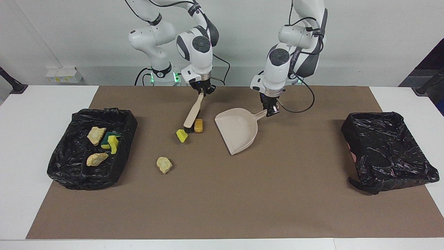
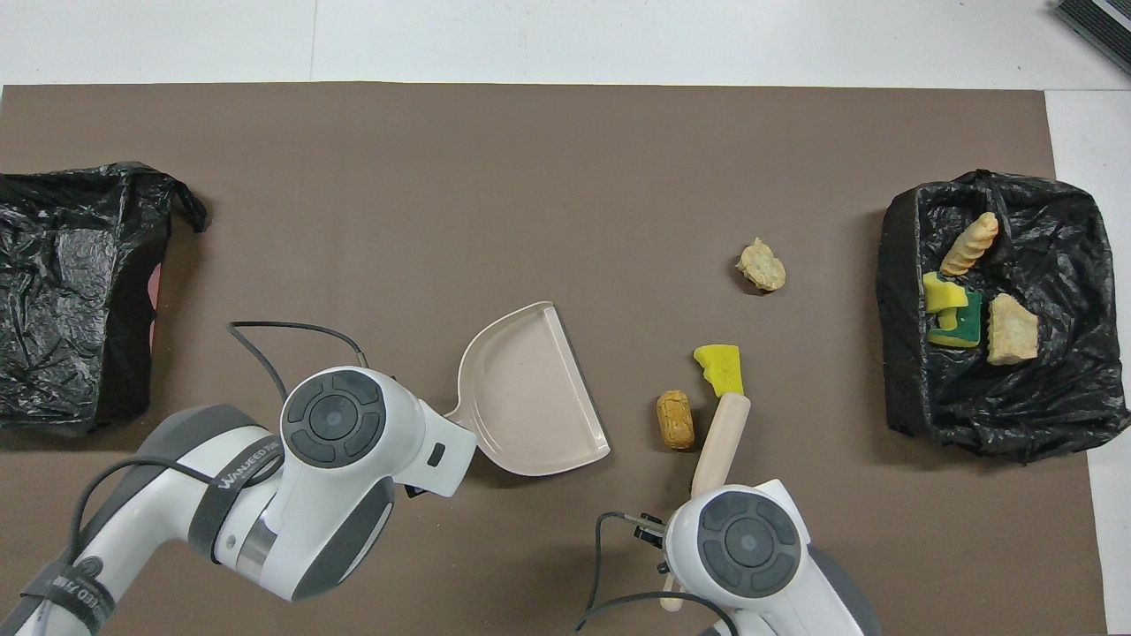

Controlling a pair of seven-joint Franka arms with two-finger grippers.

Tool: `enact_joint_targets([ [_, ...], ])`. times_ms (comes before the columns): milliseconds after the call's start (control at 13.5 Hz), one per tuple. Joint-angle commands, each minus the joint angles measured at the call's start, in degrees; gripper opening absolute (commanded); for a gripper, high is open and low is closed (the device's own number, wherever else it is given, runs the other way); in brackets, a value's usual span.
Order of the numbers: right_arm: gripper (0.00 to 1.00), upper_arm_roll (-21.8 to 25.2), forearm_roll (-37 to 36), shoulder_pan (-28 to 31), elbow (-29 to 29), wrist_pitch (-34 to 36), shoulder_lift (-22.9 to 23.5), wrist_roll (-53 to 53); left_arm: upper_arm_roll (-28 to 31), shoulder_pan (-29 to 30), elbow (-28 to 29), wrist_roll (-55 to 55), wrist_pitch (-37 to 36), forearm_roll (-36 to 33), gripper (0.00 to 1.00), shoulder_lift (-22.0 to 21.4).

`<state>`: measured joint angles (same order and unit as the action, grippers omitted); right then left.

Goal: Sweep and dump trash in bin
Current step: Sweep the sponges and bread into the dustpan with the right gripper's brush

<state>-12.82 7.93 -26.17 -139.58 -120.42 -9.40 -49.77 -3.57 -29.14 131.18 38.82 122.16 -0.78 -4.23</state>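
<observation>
Right fingers (image 1: pixel 204 92) clamped on beige black-bristled brush (image 1: pixel 193 113) beside orange-brown oval lump (image 1: pixel 198 125); left fingers (image 1: pixel 271 110) clamped on beige plastic dustpan (image 1: pixel 239 129) handle

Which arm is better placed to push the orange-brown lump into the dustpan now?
Probably the right arm. Its hand holds the brush, whose bristles sit beside the orange-brown lump. The left hand only holds the dustpan handle.
</observation>
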Motion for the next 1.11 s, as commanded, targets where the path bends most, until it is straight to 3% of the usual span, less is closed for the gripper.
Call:
enact_joint_targets([
  [0,0.0,-0.1,0.5,0.2,6.1,-0.2,4.7,4.8,0.8,-1.1,1.7,-1.7,1.9,-0.6,0.0,-1.3],
  [518,0.0,-0.1,6.0,-7.0,9.9,-3.0,5.5,17.2,0.7,-0.7,1.8,-3.6,2.6,-0.1,0.0,-1.3],
  [888,0.0,0.6,5.4,-5.4,10.6,-1.0,2.0,23.6,0.7,-1.0,1.9,-9.1,3.3,0.8,0.0,-1.1],
  [1036,0.0,0.6,3.7,-2.5,11.8,-1.6,3.3,26.4,0.7,-1.1,1.9,-9.2,3.3,0.8,0.0,-1.1],
])
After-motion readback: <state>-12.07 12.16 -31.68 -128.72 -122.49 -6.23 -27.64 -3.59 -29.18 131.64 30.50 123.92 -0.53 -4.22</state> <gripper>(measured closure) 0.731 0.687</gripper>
